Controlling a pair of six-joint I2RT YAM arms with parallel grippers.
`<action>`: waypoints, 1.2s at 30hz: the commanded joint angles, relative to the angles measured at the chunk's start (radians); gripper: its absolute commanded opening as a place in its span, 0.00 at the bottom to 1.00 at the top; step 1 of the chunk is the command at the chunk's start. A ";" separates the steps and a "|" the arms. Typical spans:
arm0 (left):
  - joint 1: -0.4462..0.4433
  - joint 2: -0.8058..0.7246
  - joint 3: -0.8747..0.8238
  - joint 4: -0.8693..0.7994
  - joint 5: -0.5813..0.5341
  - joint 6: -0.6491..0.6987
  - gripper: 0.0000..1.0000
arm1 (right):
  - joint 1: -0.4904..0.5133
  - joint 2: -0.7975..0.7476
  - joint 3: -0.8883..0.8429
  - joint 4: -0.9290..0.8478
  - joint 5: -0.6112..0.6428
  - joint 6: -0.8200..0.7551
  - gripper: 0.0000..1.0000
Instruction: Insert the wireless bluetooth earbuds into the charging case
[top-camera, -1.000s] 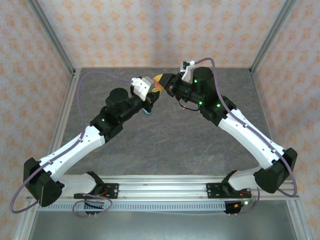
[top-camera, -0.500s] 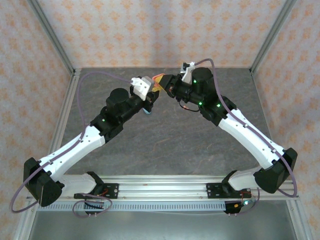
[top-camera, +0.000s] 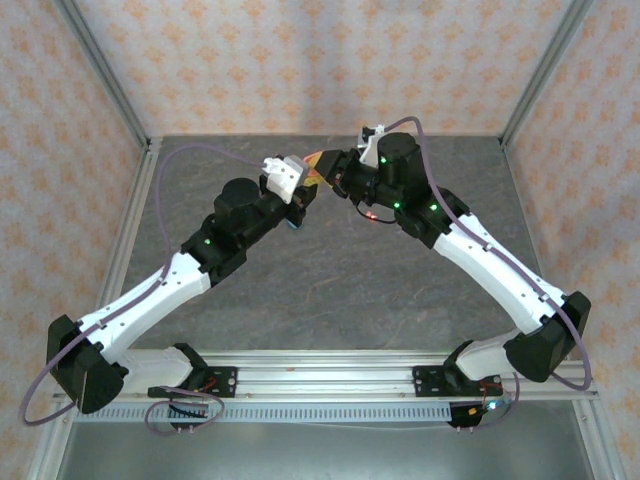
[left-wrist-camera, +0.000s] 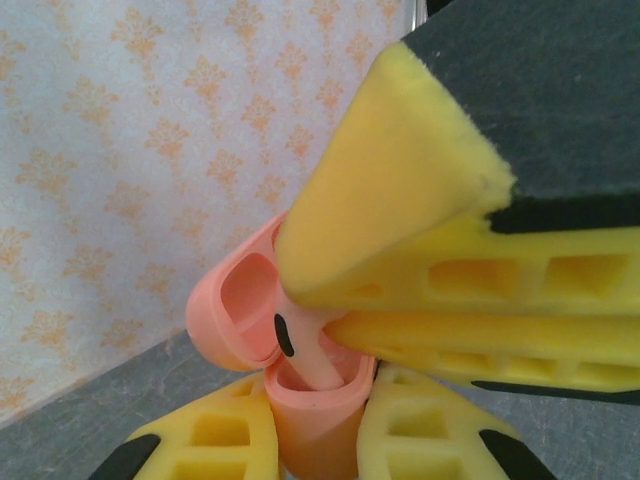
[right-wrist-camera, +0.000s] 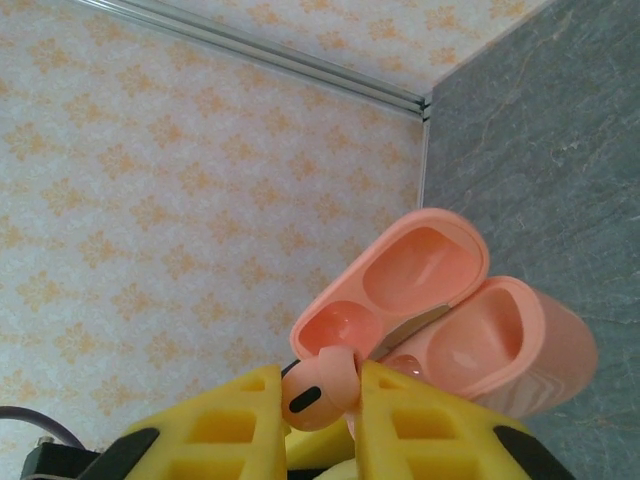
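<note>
My left gripper (left-wrist-camera: 312, 425) is shut on the lower body of a salmon-pink charging case (left-wrist-camera: 310, 430), held upright above the table with its lid (left-wrist-camera: 235, 300) hinged open. My right gripper (right-wrist-camera: 322, 400) is shut on a salmon-pink earbud (right-wrist-camera: 320, 390) with a black oval mark. The earbud's (left-wrist-camera: 300, 350) stem reaches down into the case's open mouth, and the right gripper's yellow fingers (left-wrist-camera: 400, 210) sit just above the case. From the right wrist, the open case (right-wrist-camera: 430, 260) shows its hollow insides just beyond the earbud. From above, both grippers (top-camera: 303, 188) (top-camera: 324, 165) meet at the back centre.
A small light blue thing (top-camera: 293, 222) lies on the grey table (top-camera: 330, 270) partly under my left arm. Metal frame posts (top-camera: 100, 70) and patterned walls (top-camera: 300, 60) enclose the table on three sides.
My right arm has edged a little to the left. My left arm has barely moved.
</note>
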 joint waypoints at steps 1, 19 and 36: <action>-0.006 -0.051 0.007 0.082 -0.019 0.012 0.00 | 0.006 0.010 0.009 -0.083 0.020 -0.004 0.22; -0.006 -0.065 -0.001 0.066 -0.019 0.008 0.00 | 0.006 0.004 0.010 -0.085 0.019 -0.004 0.27; -0.006 -0.071 -0.004 0.063 -0.021 0.007 0.00 | 0.007 0.014 0.017 -0.096 0.008 -0.004 0.29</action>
